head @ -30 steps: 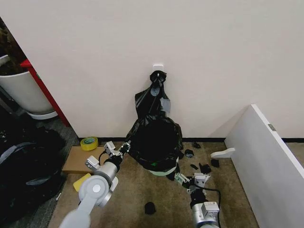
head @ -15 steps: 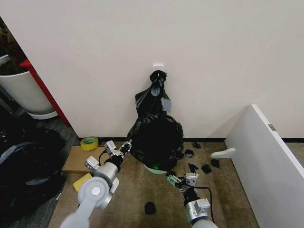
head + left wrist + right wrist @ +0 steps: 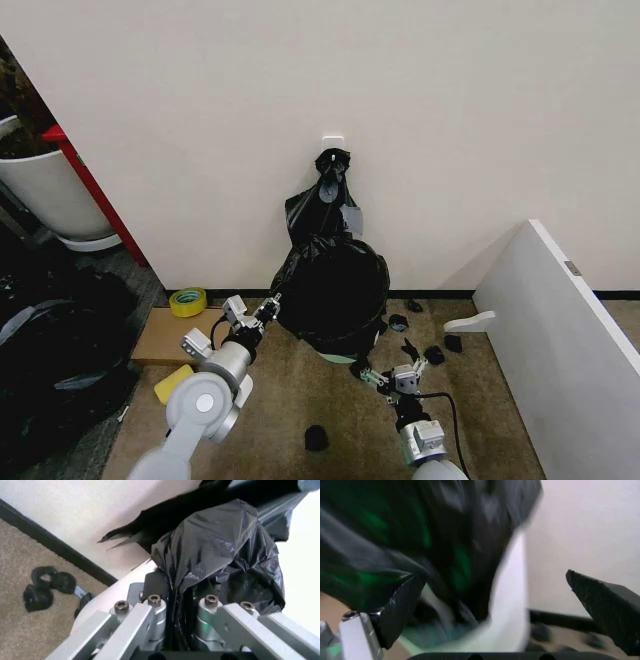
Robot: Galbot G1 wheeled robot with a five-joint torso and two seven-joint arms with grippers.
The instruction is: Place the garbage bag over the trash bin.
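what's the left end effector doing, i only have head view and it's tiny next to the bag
Observer: In the left wrist view the left end effector is shut on a fold of the garbage bag, the plastic pinched between its fingers.
Operator: is the bin wall bare anywhere
Observer: Yes. The right wrist view shows a bare cream strip of the trash bin below the bag's hem.
Operator: and the right one, holding anything
Observer: No. The right end effector is open, its fingers on either side of that bare strip with nothing gripped.
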